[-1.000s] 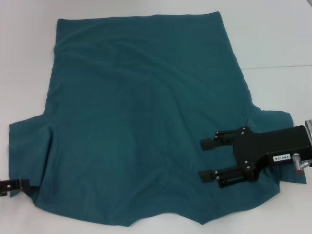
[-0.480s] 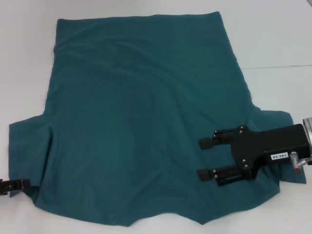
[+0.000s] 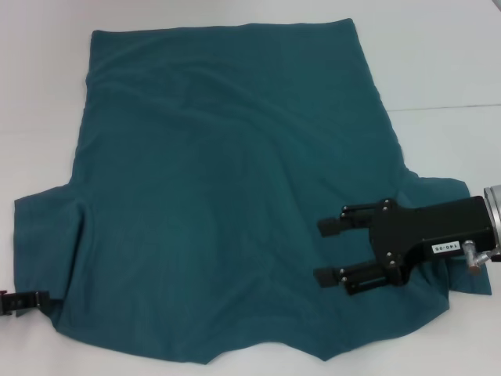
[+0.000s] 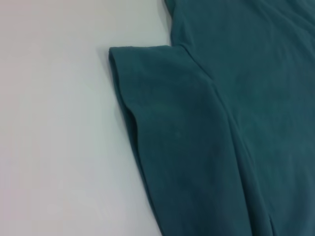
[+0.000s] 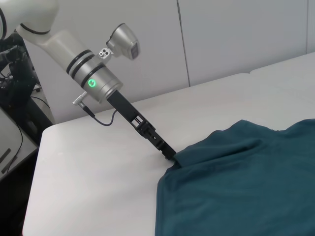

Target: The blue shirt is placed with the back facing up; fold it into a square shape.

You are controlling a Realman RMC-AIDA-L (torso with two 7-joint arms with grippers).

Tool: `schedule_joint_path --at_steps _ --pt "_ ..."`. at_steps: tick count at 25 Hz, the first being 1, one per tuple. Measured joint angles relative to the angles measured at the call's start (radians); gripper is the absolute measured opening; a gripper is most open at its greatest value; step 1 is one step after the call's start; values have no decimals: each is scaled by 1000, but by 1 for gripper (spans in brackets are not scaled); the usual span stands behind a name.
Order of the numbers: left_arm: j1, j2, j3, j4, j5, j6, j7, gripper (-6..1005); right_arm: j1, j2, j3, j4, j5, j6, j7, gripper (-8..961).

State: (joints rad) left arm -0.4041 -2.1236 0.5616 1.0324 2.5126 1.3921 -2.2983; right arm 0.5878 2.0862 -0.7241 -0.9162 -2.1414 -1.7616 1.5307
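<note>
I see the blue shirt (image 3: 227, 188) spread flat on the white counter (image 3: 438, 63), its straight hem at the far side and both short sleeves toward me. The fabric lies mostly smooth, with soft creases across the middle.

My right pincer (image 3: 327, 250) hovers over the shirt beside its right sleeve, the two black fingers (image 3: 332, 226) set wide apart and pointing across the cloth toward the left arm, with nothing between them. The shirt's body stretches away from that pincer to the far hem.

My left pincer (image 3: 31, 299) sits low at the corner of the left sleeve (image 4: 167, 128), its tip right against the sleeve edge; I cannot tell whether it has closed on the fabric.
</note>
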Motion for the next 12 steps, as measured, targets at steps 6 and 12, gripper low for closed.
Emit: schedule_joint_path --at_steps 6,12 --pt "0 -9 14 0 4 -42 -6 823 1 0 -1 2 0 4 0 865" --pt "-13 -9 16 -30 24 -82 -6 641 1 0 -2 3 0 5 1 865"
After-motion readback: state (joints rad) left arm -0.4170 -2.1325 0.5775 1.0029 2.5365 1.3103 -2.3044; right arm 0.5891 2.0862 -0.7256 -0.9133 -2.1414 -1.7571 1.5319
